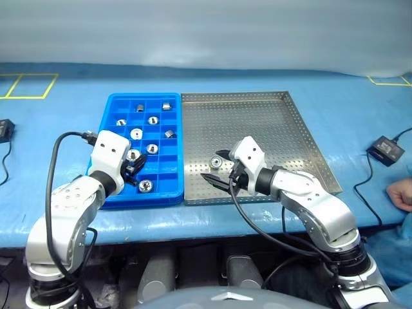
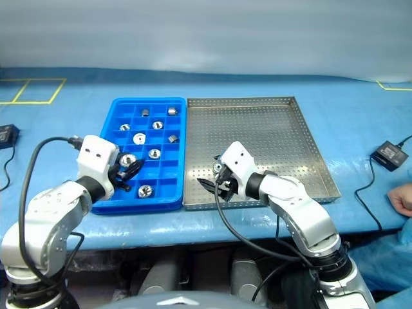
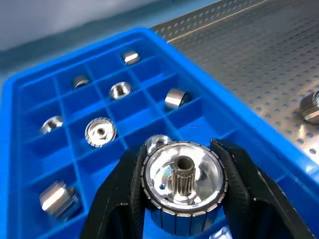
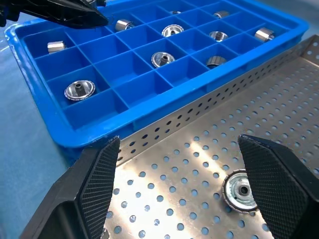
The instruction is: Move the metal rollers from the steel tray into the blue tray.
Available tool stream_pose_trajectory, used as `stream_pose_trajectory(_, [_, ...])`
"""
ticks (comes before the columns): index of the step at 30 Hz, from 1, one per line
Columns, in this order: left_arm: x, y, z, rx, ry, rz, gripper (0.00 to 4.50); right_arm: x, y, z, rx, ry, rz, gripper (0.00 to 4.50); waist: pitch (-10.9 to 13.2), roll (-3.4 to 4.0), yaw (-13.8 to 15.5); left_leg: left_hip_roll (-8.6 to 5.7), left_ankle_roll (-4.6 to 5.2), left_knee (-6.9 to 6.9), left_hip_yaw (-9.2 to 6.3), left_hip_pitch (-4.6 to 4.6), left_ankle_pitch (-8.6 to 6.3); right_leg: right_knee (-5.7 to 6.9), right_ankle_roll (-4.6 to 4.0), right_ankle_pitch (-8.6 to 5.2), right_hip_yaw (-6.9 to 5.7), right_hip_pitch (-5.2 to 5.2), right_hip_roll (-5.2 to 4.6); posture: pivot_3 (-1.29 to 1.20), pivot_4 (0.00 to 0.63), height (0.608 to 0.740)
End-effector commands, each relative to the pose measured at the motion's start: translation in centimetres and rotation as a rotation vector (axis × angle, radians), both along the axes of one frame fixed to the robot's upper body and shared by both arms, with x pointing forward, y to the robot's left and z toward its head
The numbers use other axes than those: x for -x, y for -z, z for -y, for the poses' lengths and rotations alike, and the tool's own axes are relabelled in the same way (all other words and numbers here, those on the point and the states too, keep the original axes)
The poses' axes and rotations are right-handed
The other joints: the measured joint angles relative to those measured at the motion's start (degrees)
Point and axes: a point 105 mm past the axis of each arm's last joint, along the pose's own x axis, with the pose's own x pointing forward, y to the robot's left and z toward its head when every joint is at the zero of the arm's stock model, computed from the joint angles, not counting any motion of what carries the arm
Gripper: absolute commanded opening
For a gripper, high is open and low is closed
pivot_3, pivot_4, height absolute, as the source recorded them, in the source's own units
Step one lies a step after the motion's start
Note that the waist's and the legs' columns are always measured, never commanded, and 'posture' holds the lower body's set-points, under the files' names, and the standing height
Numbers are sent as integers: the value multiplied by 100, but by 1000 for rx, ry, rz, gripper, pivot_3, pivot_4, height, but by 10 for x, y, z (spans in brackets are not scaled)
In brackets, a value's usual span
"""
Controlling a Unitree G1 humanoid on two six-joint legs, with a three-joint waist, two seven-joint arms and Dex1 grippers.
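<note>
My left gripper [image 1: 134, 163] hovers over the near end of the blue tray [image 1: 111, 114], shut on a shiny ribbed metal roller [image 3: 182, 181] with a central splined hole. Several more metal rollers such as one [image 3: 100, 132] lie in separate compartments of the blue tray. The steel tray [image 1: 270, 116] with its perforated floor sits against the blue tray's right side. One roller [image 4: 241, 191] lies on it near the front left. My right gripper [image 4: 178, 140] hangs just above that roller, open, with nothing between its fingers [image 4: 97, 184].
A black adapter box [image 1: 386, 150] with its cable lies on the blue table cover to the right of the steel tray. Another box [image 1: 5, 131] sits at the far left. A person's hand [image 1: 400, 193] rests at the right edge. Yellow tape marks the far corners.
</note>
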Motion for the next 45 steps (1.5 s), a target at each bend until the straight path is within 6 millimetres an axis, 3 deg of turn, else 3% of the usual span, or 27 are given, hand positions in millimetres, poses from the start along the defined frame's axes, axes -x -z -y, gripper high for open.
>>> stream_pose_trajectory(1, [1, 1, -5, 0, -61, 14, 1718, 1, -11, -3, -8, -21, 51, 4007, -1, -3, 40, 0, 0, 2, 0, -2, 0, 0, 0, 0, -2, 0, -4, 44, 150, 740])
stream_pose_trajectory(6, [-8, 14, -8, 54, -104, -17, 1718, 0, -7, -1, 16, -10, 48, 4007, -2, -3, 53, 4, -1, -1, -2, -7, -1, 1, -1, 1, -31, -6, -40, 25, 150, 740])
stream_pose_trajectory(15, [-28, 27, -20, 37, -172, -49, 1718, -1, -7, 5, 40, 36, 59, 4007, -2, -4, 35, 1, 12, 0, 2, -45, 4, 3, -13, 8, -40, -26, -17, -17, 150, 740])
stream_pose_trajectory(18, [-32, 28, -25, 17, -207, -25, 2694, 0, -8, 6, 39, 44, 63, 4007, -2, -4, 13, 4, 23, 0, 0, -44, 11, 3, -10, 5, -41, -15, -15, -19, 150, 740])
stream_pose_trajectory(19, [-34, 26, -22, 29, -198, -8, 2948, 0, -7, 6, 39, 44, 63, 4007, -2, -4, 8, 4, 20, 0, 0, -42, 9, 4, -5, 2, -41, -13, -15, -20, 150, 740])
stream_pose_trajectory(27, [-38, 5, 4, 179, -91, 109, 2948, -2, -2, 4, 56, 55, 59, 4007, -3, -5, -15, 4, 0, 4, 0, -39, -4, 3, -5, 2, -45, -9, -21, -13, 150, 740])
stream_pose_trajectory(31, [-24, -11, 30, 264, 110, 163, 2948, -22, 2, 7, 8, 135, 25, 4007, -3, -6, -34, 7, -1, 2, 1, -39, -4, 3, -8, 3, -44, -10, -16, -6, 150, 740])
stream_pose_trajectory(38, [-5, -7, 50, 237, 274, 142, 2948, -60, 14, 9, -25, 295, -10, 4007, -3, -6, -4, 6, -1, 5, 3, -35, -4, 3, -12, 6, -43, -4, -14, 36, 150, 740])
stream_pose_trajectory(45, [6, 2, 60, 230, 330, 116, 2948, -66, 27, 13, 23, 349, -43, 4007, -3, -6, 10, 5, 0, 0, 2, -36, -4, 3, -12, 6, -43, -6, -14, 55, 150, 740])
